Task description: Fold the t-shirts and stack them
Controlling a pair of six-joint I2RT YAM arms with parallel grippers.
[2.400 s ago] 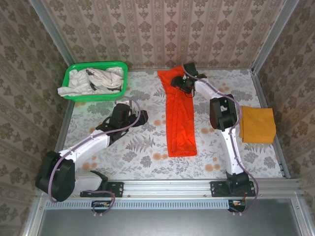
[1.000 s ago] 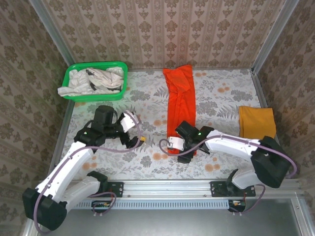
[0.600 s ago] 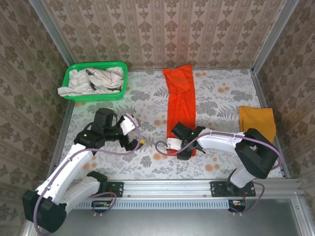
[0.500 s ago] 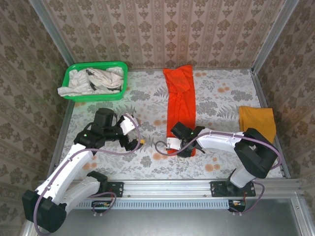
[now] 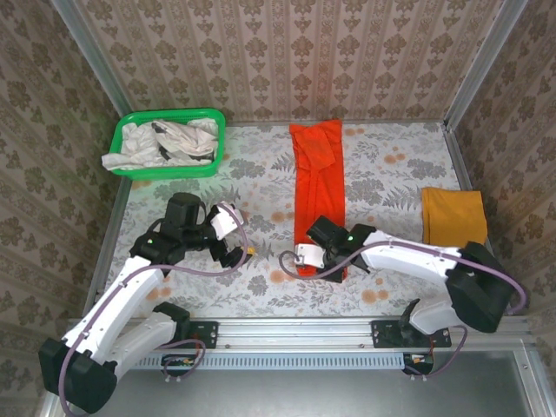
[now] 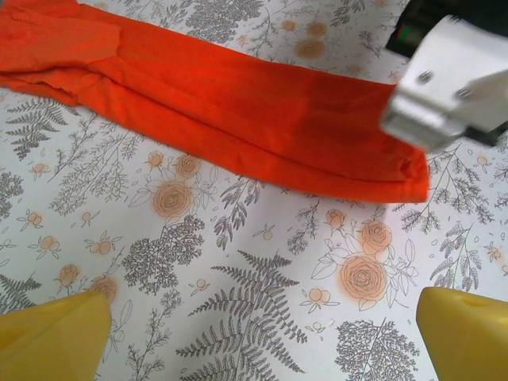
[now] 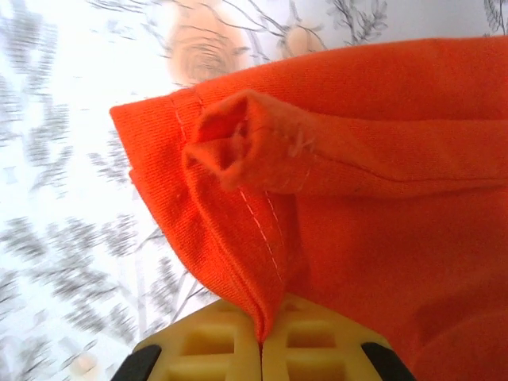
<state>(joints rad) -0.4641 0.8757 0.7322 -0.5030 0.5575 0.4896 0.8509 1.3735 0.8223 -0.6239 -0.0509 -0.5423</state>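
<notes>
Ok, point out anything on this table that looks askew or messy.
The orange t-shirt lies as a long strip, its near hem corner bunched into a crumpled knot where the right claw pinches it. The off-white t-shirts sit crumpled in the green basket, cloth spilling over its left rim.

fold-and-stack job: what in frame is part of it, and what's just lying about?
Job:
- orange-red t-shirt, near hem pinched in the right pincer
- mustard t-shirt, folded
- off-white t-shirts, crumpled heap
- left pincer, open

Lying about:
- green basket holding the heap
- floral table
</notes>
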